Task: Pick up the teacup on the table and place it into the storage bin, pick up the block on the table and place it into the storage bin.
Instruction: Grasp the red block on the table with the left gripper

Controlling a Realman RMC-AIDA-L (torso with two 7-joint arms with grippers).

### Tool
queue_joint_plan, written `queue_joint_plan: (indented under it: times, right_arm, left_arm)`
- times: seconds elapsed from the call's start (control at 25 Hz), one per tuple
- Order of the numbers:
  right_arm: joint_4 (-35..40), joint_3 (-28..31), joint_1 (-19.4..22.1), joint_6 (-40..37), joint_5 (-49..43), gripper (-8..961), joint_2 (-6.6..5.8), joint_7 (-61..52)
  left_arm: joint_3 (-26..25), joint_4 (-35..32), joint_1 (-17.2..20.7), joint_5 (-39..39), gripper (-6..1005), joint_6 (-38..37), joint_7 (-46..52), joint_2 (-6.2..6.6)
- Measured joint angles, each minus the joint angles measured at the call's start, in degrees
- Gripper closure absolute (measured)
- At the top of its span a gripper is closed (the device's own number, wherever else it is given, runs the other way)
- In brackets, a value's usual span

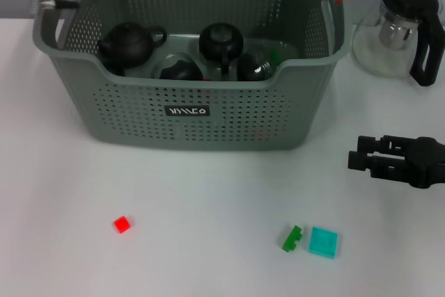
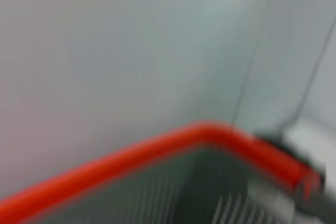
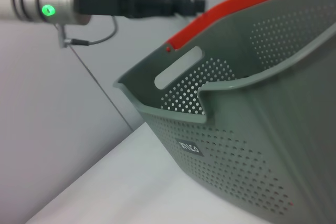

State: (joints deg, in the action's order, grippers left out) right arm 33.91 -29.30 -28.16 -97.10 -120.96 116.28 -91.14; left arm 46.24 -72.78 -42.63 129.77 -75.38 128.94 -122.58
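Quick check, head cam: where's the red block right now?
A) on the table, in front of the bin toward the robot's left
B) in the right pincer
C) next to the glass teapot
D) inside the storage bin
A: the red block lies alone on the white table in front of the storage bin, toward the robot's left, far from the right pincer and the glass teapot.

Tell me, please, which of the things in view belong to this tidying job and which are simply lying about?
Belonging to the job:
- storage bin
- red block
- green block
- teal block
- left pincer, over the bin
- right pincer, over the table right of the bin

Lying about:
- glass teapot
- dark teapots already in the bin
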Motion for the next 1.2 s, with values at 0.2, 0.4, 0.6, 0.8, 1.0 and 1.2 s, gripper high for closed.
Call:
queue_joint_plan:
  times: [0.2, 0.4, 0.6, 0.8, 1.0, 1.2]
  right_arm:
    - [0.02, 0.12, 0.01, 0.07, 0.17, 269, 0.07, 0.0]
    - [0.02, 0.17, -0.34, 0.05, 0.2, 270, 0.18, -0.04]
    - [0.02, 0.27, -0.39, 0.13, 0.2, 270, 0.17, -0.42]
    - [0.01, 0.39, 0.09, 0.13, 0.2, 268, -0.17, -0.54]
    - [-0.13, 0.6, 0.14, 0.28, 0.2, 268, -0.27, -0.6]
    - [-0.38, 0.44, -0.4, 1.13, -0.01, 269, -0.19, -1.03]
  left_arm:
    - [-5.01, 6.35, 11.22, -33.42, 254, -4.86, -16.3, -0.68]
    - [-10.32, 23.41, 15.58, -50.35, 214, -18.95, -28.87, 2.64]
    - [-17.83, 28.14, 20.49, -39.9, 214, -26.91, -44.03, 2.22]
    - [-19.32, 24.65, 27.21, -27.09, 213, -30.15, -59.88, -0.23]
    - [-20.7, 23.54, 29.99, -17.88, 215, -28.89, -67.06, -1.18]
    - [-21.19, 24.36, 30.2, -9.79, 218, -24.92, -69.64, -1.36]
